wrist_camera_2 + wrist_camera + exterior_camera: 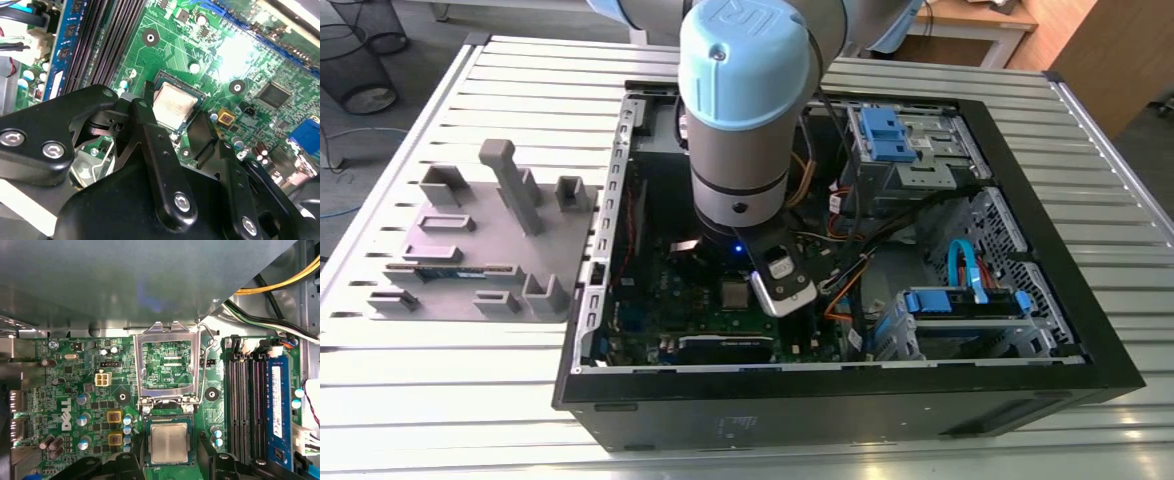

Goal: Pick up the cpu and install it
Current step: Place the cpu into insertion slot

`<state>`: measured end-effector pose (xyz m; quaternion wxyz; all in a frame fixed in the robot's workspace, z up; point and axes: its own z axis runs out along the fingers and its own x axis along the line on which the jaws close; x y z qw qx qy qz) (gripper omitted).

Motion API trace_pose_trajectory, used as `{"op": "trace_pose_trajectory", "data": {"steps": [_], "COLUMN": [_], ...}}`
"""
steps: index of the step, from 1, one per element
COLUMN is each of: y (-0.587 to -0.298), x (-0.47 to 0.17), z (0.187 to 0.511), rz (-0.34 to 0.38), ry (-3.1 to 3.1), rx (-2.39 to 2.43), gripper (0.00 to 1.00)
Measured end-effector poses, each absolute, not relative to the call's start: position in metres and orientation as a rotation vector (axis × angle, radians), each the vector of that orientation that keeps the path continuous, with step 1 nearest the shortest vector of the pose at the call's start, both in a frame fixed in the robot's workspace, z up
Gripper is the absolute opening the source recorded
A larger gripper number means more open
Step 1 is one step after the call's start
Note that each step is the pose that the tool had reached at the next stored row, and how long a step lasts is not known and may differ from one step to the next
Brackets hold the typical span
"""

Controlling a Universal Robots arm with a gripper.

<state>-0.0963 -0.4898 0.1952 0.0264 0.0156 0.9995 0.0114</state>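
Chip: the cpu [170, 441] lies flat in the socket of the green board [75, 390], inside the open computer case [854, 415].
End effector: the end effector [171, 455] is spread open, with its fingers [150, 135] on either side of the chip.
Around: a raised metal socket frame [165, 331] stands just beside the chip, with memory slots [245, 405] near.
Well apart: a grey tray [467, 240] sits on the desk [454, 400].

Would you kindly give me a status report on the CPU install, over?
End effector open, straddling the cpu. The cpu lies flat in the socket. Load plate hinged up, not closed.
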Motion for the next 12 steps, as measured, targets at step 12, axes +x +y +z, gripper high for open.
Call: {"op": "trace_pose_trajectory", "data": {"steps": [12], "y": [-0.4898], "x": [-0.0963], "z": [0.2020], "rz": [0.036], "ry": [3.088], "rx": [0.048], "gripper": [0.40]}}
